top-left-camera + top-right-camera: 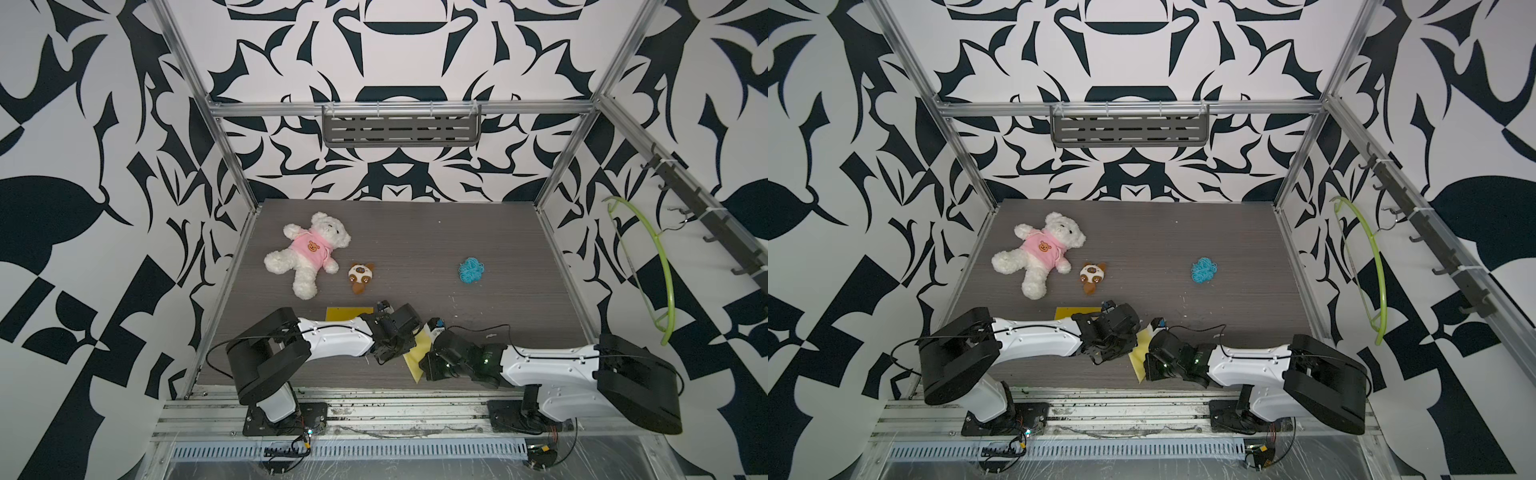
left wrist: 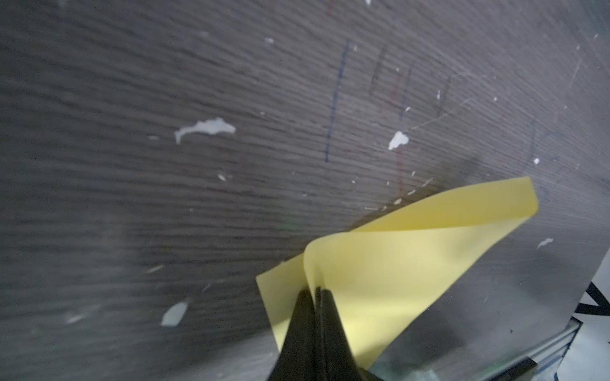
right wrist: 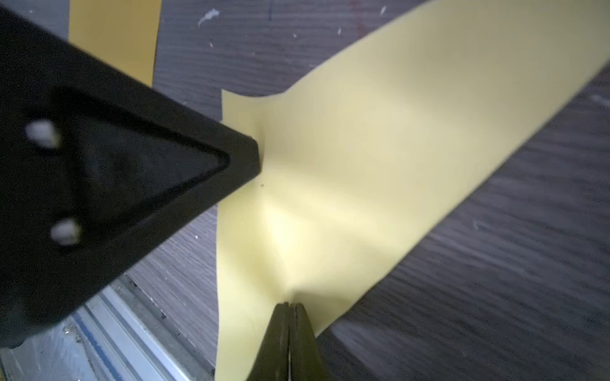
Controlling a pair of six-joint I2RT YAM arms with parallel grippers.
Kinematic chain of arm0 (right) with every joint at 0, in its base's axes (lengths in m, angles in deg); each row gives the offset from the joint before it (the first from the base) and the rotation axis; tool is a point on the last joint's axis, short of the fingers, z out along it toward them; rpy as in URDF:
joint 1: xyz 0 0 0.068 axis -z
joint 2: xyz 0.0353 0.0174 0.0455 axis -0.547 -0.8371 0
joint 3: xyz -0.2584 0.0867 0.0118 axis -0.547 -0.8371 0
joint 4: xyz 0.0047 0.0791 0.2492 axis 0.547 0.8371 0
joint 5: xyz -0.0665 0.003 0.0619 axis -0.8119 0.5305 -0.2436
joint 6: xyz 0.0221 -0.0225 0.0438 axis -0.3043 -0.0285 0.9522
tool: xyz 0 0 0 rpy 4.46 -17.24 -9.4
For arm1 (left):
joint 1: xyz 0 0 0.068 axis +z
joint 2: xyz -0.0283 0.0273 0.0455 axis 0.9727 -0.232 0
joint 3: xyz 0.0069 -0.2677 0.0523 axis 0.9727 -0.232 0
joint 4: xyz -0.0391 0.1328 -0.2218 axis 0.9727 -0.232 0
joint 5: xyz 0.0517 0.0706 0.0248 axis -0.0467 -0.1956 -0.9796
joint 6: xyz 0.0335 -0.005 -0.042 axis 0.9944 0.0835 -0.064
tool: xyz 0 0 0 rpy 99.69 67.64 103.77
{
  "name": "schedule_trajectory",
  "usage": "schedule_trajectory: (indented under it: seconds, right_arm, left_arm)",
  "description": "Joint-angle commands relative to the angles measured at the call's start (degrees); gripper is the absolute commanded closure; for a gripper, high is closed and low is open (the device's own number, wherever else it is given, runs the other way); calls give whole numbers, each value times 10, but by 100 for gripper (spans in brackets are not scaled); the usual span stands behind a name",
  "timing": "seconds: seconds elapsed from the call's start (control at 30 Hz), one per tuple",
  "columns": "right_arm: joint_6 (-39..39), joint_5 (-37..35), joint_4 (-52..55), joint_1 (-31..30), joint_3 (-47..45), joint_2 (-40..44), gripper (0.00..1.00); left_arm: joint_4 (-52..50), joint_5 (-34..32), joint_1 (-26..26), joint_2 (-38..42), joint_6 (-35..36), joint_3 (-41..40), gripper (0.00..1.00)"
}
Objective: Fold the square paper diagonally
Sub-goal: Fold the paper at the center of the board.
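Left pincer clamps shut on the pale yellow paper; right pincer pinches it tight too. The paper sits low and near centre in both top views, smooth and matte, bowed over itself in a soft, loose curl.

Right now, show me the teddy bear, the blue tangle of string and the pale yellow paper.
teddy bear (image 1: 311, 248): in a top view, on its pink shirt.
blue tangle of string (image 1: 471, 271): in a top view, on its middle.
pale yellow paper (image 2: 412, 260): in the left wrist view, on its broad face.
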Motion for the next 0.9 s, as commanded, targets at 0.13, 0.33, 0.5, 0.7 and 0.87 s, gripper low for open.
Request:
schedule_trajectory:
  seconds: [0.13, 0.33, 0.5, 0.7, 0.87]
  right_arm:
    - [4, -2, 42, -5, -9, -5, 92]
    - [-2, -9, 81, -4, 13, 68, 88]
    - [-2, -1, 75, -5, 23, 82, 87]
    - [-4, 17, 51, -17, 42, 40, 87]
    - [1, 20, 60, -41, 38, 27, 87]
  left_arm:
    - [-60, 13, -8, -27, 3, -18, 100]
    - [-61, 13, -9, -28, 4, -16, 100]
    - [-61, 12, -9, -27, 5, -14, 100]
    - [-64, 10, -9, -28, 6, -12, 100]
    - [-66, 10, -9, -27, 7, -11, 100]
